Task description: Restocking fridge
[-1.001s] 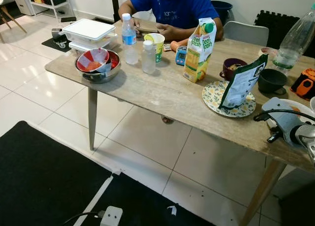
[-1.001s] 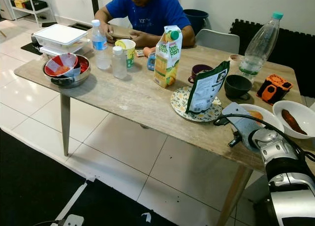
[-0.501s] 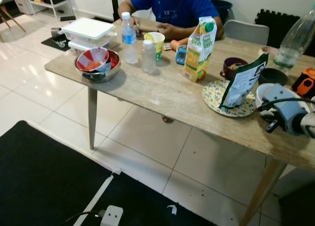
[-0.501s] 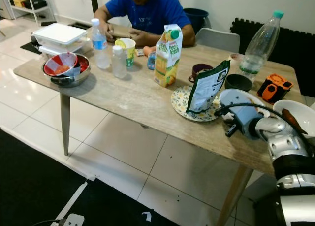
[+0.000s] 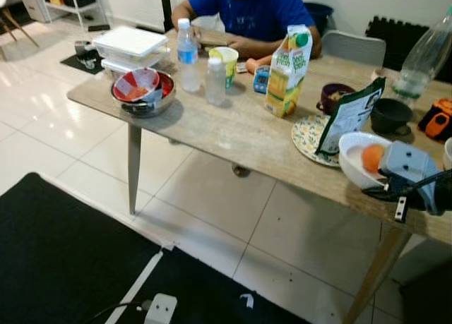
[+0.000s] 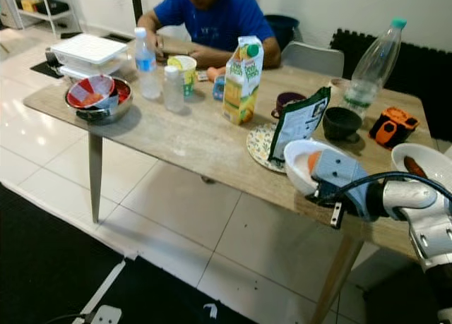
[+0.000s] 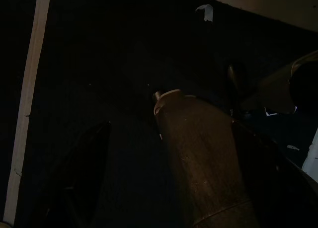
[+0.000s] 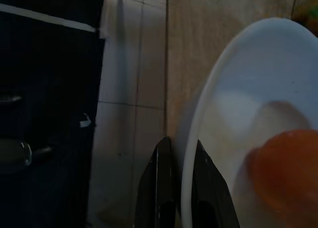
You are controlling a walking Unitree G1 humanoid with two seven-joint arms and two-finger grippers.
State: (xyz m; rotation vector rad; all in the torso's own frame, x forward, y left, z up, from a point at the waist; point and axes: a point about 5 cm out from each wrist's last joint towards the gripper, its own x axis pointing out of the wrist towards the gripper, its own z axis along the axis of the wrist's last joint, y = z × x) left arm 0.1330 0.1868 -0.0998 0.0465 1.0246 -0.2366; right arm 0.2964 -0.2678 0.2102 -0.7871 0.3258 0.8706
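A white bowl (image 6: 302,163), smooth and glossy with a rounded orange piece of food (image 8: 285,173) inside, is held tilted above the near edge of the wooden table (image 6: 198,137), just beside a floral plate (image 6: 263,145) bearing a standing green pouch (image 6: 298,122). The right gripper (image 8: 177,203) pinches the bowl's rim, one black finger inside and one outside. The left arm hangs idle in the dark, and I cannot tell how its fingers stand.

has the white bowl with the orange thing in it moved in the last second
Yes. The white bowl, gripped at its rim by the right gripper, has been lifted and carried toward the table's near edge, now overlapping the patterned plate.
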